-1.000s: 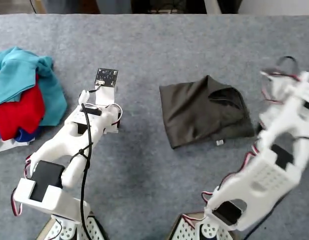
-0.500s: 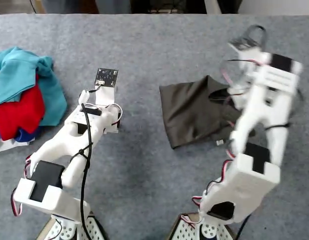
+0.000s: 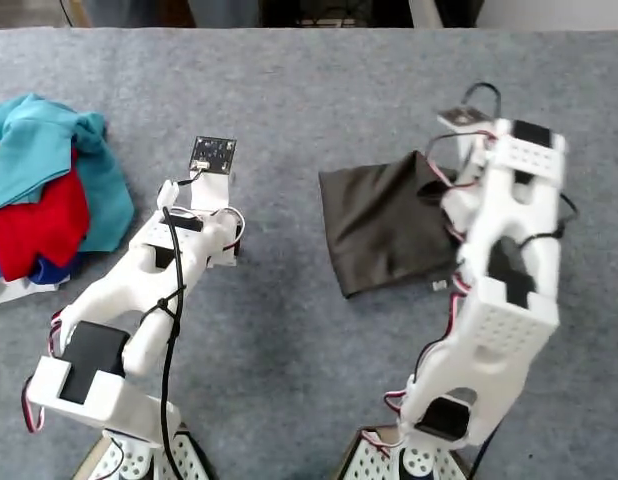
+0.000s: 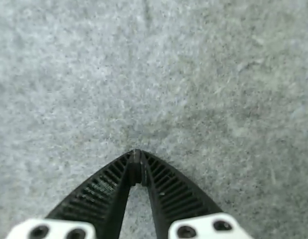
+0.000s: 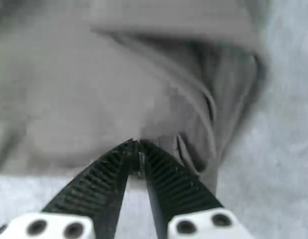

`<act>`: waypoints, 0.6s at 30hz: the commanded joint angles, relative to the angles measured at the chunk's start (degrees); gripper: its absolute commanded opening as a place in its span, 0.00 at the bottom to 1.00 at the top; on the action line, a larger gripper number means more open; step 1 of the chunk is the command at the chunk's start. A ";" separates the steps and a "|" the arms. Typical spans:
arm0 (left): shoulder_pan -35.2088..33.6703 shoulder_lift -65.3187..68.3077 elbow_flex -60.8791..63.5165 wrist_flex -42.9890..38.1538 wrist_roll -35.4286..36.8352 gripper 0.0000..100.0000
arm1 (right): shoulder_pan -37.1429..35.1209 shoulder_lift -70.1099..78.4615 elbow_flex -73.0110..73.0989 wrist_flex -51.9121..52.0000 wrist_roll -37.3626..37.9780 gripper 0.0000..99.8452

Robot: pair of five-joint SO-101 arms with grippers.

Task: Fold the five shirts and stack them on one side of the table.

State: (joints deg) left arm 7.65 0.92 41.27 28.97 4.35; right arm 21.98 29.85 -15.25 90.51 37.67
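A dark grey shirt [image 3: 384, 225] lies folded right of the table's middle, with a small tag at its near edge. My right arm [image 3: 514, 190] hangs over the shirt's right side. In the right wrist view, my right gripper [image 5: 138, 152] is shut, its tips just above the shirt's rumpled folds [image 5: 194, 114]; I see no cloth between the fingers. A heap of unfolded shirts sits at the far left: teal [image 3: 49, 150], red [image 3: 34, 225], a bit of blue [image 3: 44, 270]. My left arm [image 3: 184, 240] rests between the heap and the dark shirt. My left gripper [image 4: 136, 159] is shut over bare grey carpet.
Grey carpet [image 3: 289, 100] covers the whole table. A white scrap of cloth [image 3: 9, 290] pokes out under the heap at the left edge. The two arm bases [image 3: 389, 455] stand at the near edge.
My right arm has swung from the table's right edge leftward and now stands over the dark shirt's right side. The left arm and both clothes piles have not moved.
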 commanded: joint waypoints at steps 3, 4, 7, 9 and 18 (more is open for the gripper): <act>-0.48 -2.46 -0.04 -0.70 0.09 0.03 | 10.11 -0.75 -0.75 9.23 10.02 0.01; -0.48 -2.46 -0.04 -0.70 0.09 0.03 | 12.48 -0.84 -0.75 10.20 11.43 0.01; -0.48 -2.46 -0.04 -0.70 0.09 0.03 | 20.66 -2.59 -0.84 9.67 14.51 0.01; -0.48 -2.46 -0.13 -0.70 0.09 0.03 | 24.62 -4.00 -0.84 8.18 16.70 0.01; -0.48 -2.46 -0.04 -0.62 0.09 0.03 | 14.68 -13.93 -0.75 7.91 9.05 0.01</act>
State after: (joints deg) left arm 7.65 0.92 41.27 28.97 4.35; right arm 43.43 21.93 -15.25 98.42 51.38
